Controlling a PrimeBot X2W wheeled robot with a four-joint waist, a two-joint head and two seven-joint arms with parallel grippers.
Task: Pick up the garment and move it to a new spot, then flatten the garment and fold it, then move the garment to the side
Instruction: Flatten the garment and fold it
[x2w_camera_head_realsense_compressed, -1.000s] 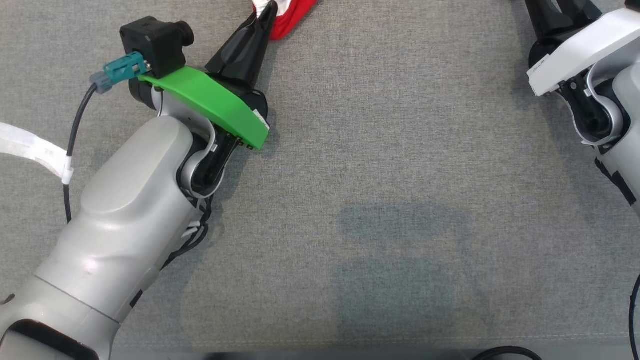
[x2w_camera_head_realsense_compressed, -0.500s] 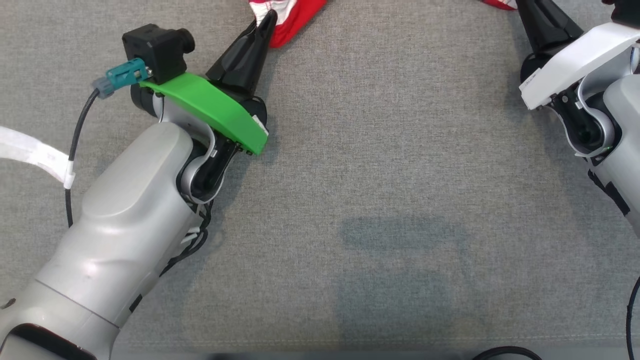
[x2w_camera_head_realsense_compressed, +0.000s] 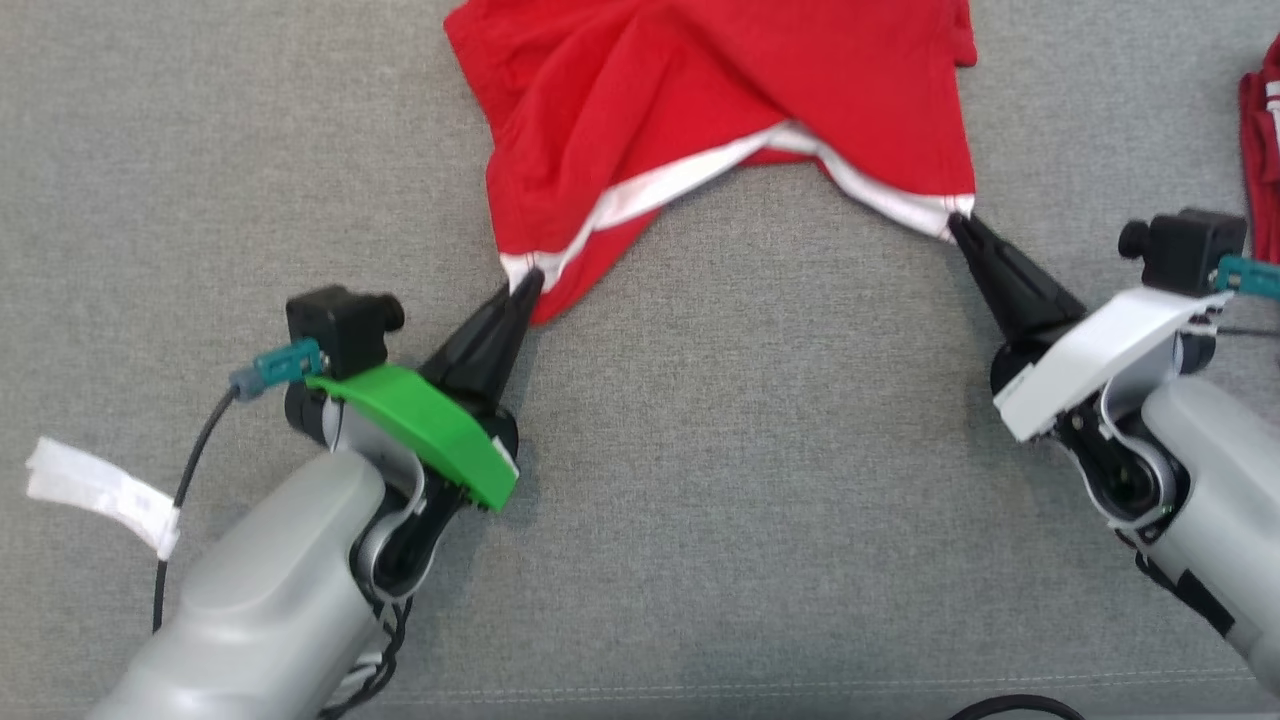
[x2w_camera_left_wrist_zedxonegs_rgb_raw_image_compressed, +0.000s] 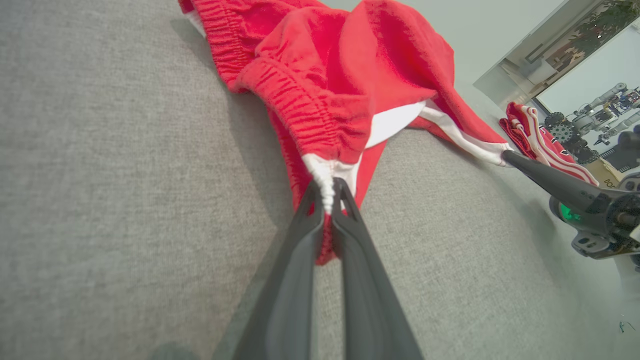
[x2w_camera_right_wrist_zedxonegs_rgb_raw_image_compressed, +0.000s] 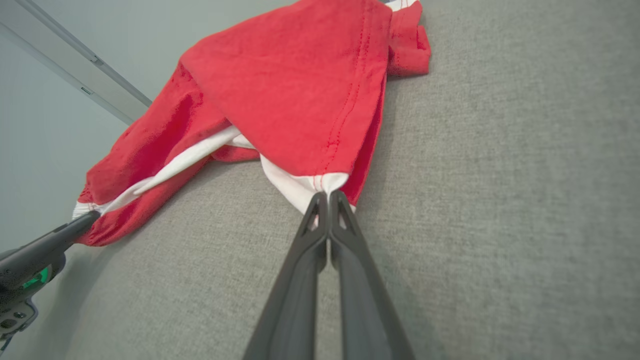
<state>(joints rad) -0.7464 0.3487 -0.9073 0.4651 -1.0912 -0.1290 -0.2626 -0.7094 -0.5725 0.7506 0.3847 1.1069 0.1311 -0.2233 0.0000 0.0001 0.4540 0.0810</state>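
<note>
A red garment (x2w_camera_head_realsense_compressed: 700, 110) with white trim, shorts by the look of the elastic waistband, lies bunched on the grey cloth surface (x2w_camera_head_realsense_compressed: 760, 480) at the top middle of the head view. My left gripper (x2w_camera_head_realsense_compressed: 526, 283) is shut on its near left corner, where white trim meets the waistband (x2w_camera_left_wrist_zedxonegs_rgb_raw_image_compressed: 327, 172). My right gripper (x2w_camera_head_realsense_compressed: 958, 226) is shut on the near right corner, a white-trimmed hem (x2w_camera_right_wrist_zedxonegs_rgb_raw_image_compressed: 327, 187). The fabric (x2w_camera_right_wrist_zedxonegs_rgb_raw_image_compressed: 300, 90) sags between the two held corners. In the left wrist view the right gripper (x2w_camera_left_wrist_zedxonegs_rgb_raw_image_compressed: 507, 156) shows at the right.
A second red and white striped garment (x2w_camera_head_realsense_compressed: 1262, 150) lies at the right edge of the surface, also in the left wrist view (x2w_camera_left_wrist_zedxonegs_rgb_raw_image_compressed: 535, 142). A white label (x2w_camera_head_realsense_compressed: 100, 492) hangs on my left arm's cable. The surface's front edge runs along the bottom of the head view.
Both grippers have come back toward me, dragging the red garment with them. Before, only a scrap of it showed at the top edge; now much of it is in view.
</note>
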